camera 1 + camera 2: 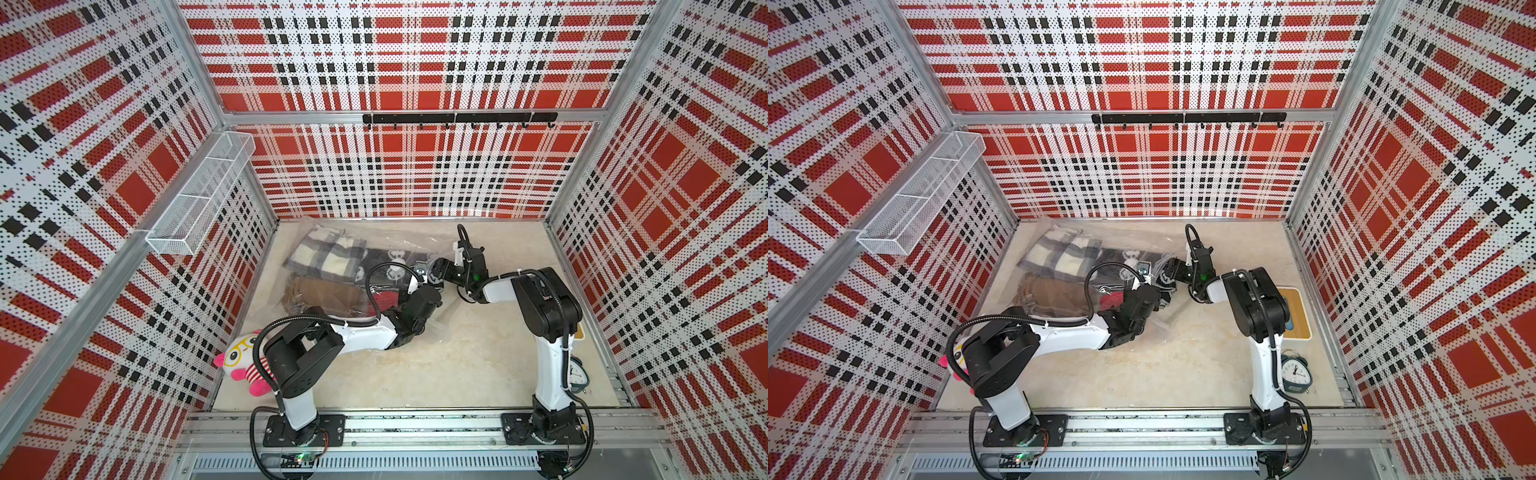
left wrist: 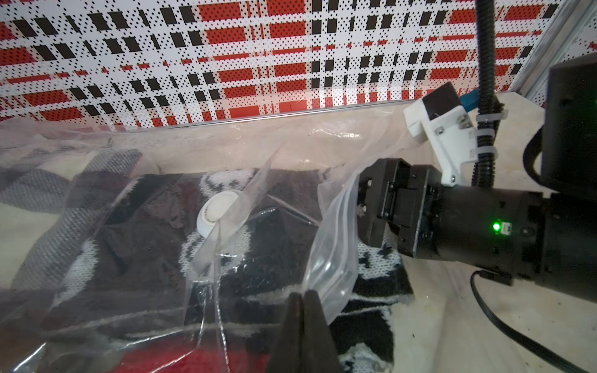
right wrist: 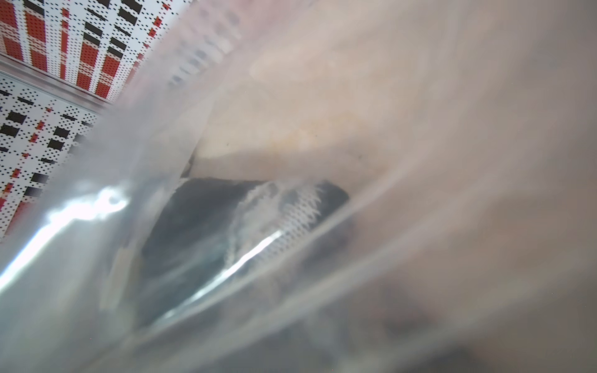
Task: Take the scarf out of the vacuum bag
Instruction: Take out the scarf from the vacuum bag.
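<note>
The clear vacuum bag (image 1: 399, 241) lies at the back left of the table, its round white valve (image 2: 214, 214) facing up. Inside it are folded textiles: a grey-and-cream plaid, a brown one, a red one and a black-and-white knit scarf (image 2: 371, 290). One end of the scarf lies out of the bag's mouth. My left gripper (image 2: 303, 298) is shut, with the raised plastic lip of the mouth at its tips. My right gripper (image 2: 363, 206) is at the mouth, behind the plastic, jaws apart above the scarf. The right wrist view is blurred by plastic, with a patch of scarf (image 3: 284, 210) showing.
A pink-and-white plush toy (image 1: 243, 361) lies by the left arm's base. An alarm clock (image 1: 1295, 372) and a flat wood-rimmed board (image 1: 1296, 311) sit at the right edge. A wire basket (image 1: 203, 195) hangs on the left wall, and a hook rail (image 1: 457, 118) on the back wall.
</note>
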Controlling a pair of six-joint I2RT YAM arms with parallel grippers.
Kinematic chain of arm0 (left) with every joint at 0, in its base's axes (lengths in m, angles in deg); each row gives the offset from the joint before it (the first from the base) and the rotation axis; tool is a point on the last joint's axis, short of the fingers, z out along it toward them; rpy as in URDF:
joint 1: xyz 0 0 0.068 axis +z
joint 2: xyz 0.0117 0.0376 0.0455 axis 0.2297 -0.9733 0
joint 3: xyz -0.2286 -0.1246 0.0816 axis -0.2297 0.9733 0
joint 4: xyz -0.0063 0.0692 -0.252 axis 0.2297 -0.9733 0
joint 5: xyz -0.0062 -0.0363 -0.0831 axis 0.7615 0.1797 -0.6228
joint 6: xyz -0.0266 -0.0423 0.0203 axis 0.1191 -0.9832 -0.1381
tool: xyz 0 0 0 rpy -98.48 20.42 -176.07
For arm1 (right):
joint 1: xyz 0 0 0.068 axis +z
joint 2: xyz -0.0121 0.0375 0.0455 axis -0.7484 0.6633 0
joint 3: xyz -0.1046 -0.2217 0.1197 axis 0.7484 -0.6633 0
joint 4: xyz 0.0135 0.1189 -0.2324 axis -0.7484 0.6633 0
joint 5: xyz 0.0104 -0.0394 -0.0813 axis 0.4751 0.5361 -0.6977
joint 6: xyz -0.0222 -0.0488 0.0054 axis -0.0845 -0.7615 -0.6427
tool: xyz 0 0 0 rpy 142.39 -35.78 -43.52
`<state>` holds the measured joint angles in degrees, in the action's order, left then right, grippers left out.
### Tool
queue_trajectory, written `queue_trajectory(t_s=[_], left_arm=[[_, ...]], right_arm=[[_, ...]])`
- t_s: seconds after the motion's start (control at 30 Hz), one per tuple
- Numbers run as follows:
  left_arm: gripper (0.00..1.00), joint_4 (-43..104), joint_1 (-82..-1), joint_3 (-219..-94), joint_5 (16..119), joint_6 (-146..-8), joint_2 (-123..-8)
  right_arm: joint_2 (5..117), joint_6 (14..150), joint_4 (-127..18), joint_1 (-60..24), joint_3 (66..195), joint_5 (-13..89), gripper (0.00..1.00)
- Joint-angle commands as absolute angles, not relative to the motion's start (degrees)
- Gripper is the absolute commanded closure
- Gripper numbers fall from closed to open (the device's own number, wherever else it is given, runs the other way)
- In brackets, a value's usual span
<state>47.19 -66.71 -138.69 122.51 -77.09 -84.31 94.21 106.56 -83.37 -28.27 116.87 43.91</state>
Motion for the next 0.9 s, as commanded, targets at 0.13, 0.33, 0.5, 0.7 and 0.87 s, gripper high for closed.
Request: queue_trajectory(t_s=[0.13, 0.33, 0.5, 0.7, 0.87], left_arm=[[1.0, 49.2, -65.2, -139.9, 120.6, -77.7, -86.1], [1.0, 49.7, -64.6, -140.0, 119.6, -78.1, -86.5], [1.0, 50.0, -64.9, -140.5, 119.2, -78.4, -87.2], [1.0, 50.1, -65.0, -140.7, 119.7, -78.7, -87.8], [1.0, 50.0, -64.7, -140.5, 119.9, -79.0, -87.9]], right_arm=[[92.8, 108.8, -85.5, -25.7, 112.8, 44.4, 0.04], [87.2, 109.4, -86.3, -25.6, 105.4, 41.8, 0.0], [90.2, 110.6, -88.7, -25.0, 105.9, 43.9, 0.02], [94.0, 109.7, -89.7, -22.4, 110.3, 45.7, 0.46], [92.7, 108.2, -88.7, -23.1, 110.2, 45.4, 1.0]])
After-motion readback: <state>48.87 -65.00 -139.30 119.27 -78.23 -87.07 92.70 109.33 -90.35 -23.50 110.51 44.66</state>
